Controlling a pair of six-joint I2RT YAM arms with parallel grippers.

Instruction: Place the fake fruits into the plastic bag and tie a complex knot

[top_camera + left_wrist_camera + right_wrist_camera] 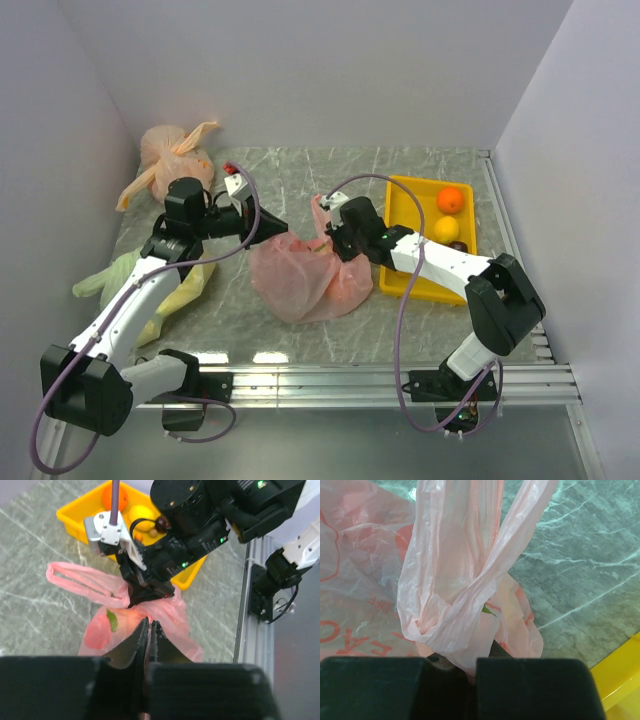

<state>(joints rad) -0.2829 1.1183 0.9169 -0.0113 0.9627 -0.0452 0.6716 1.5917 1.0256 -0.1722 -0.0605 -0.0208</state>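
White walls close in a grey-green marbled table; a metal rail runs along its near edge, behind the arm bases.

Right gripper is clamped on the bag where its pink handle strips gather; the strips rise from between the fingers, cross and twist round each other in a loose knot, then run on as two bands out of the top of the wrist view. Red print shows on the film to the left; the letters are cut off and creased, and no whole word can be read. A small green leaf shape shows through the film just right of the knot.

Left gripper has its fingers drawn almost together, only a thin slit between them, the tips against the bag's near side, well above the right gripper's hold; whether they pinch any film I cannot tell. One handle loop sticks up off the table to the left in that view.

From above, the bag sits mid-table between the two arms, slumped and full, with the left gripper on its left and the right gripper at its top; just beside it on the right is a yellow tray holding an orange, a yellow fruit and a small dark one. A tied peach bag rests in the far left corner; a green bag lies by the left wall, partly under the left arm.
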